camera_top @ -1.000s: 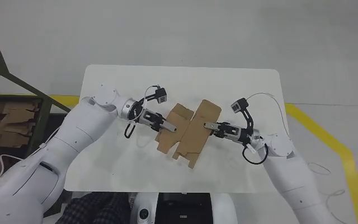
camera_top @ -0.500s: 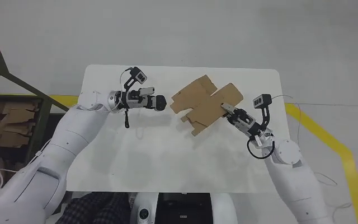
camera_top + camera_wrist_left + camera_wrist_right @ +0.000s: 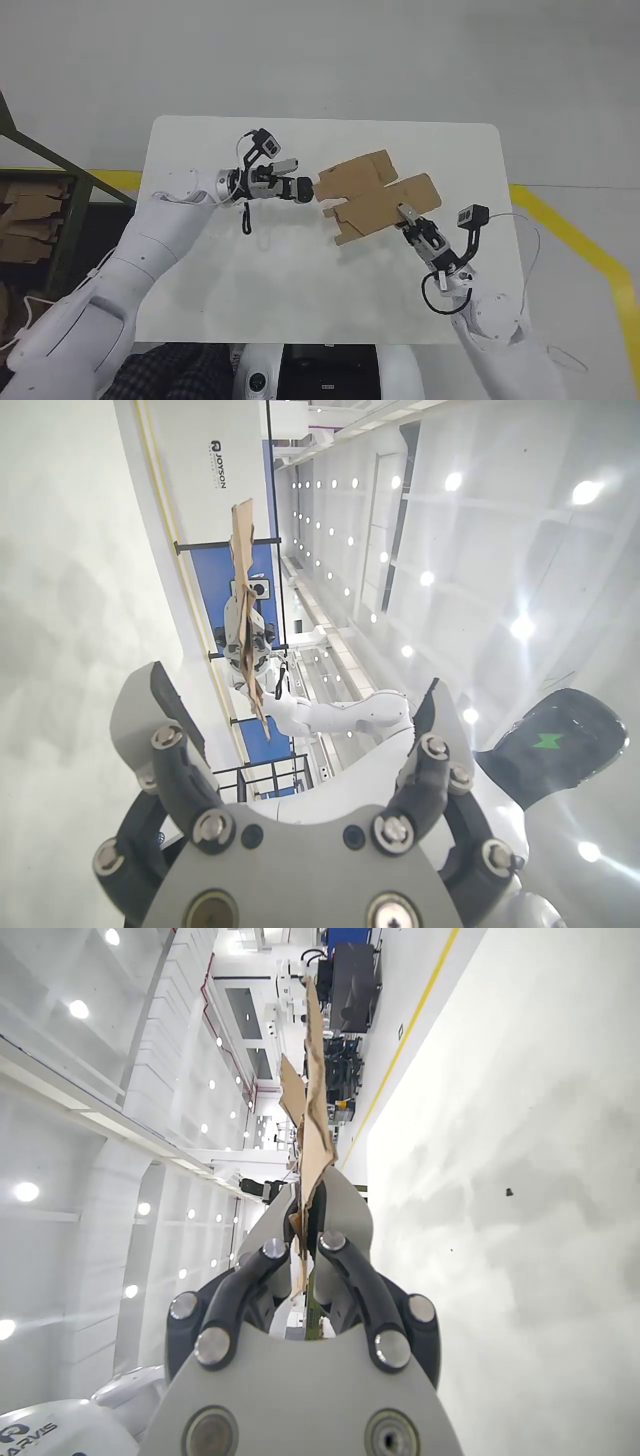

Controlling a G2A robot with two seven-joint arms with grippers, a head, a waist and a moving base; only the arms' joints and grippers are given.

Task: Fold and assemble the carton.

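Note:
A flat brown carton (image 3: 373, 192) is held up above the white table (image 3: 200, 280), edge-on in the right wrist view (image 3: 312, 1128). My right gripper (image 3: 406, 214) is shut on the carton's near long edge, fingers (image 3: 345, 1198) pinching the cardboard. My left gripper (image 3: 308, 188) is open just left of the carton's left edge, apart from it. Its two fingers (image 3: 165, 700) stand wide with nothing between them, and the carton (image 3: 246, 620) shows farther off, held by the other arm.
A brown stack of flat cartons (image 3: 30, 215) lies in a bin off the table's left side. A yellow floor line (image 3: 570, 230) runs past the right edge. The table's front half is bare white surface.
The right gripper has turned the carton in the air. The left gripper let go, drew back left, then came back near the carton's left edge.

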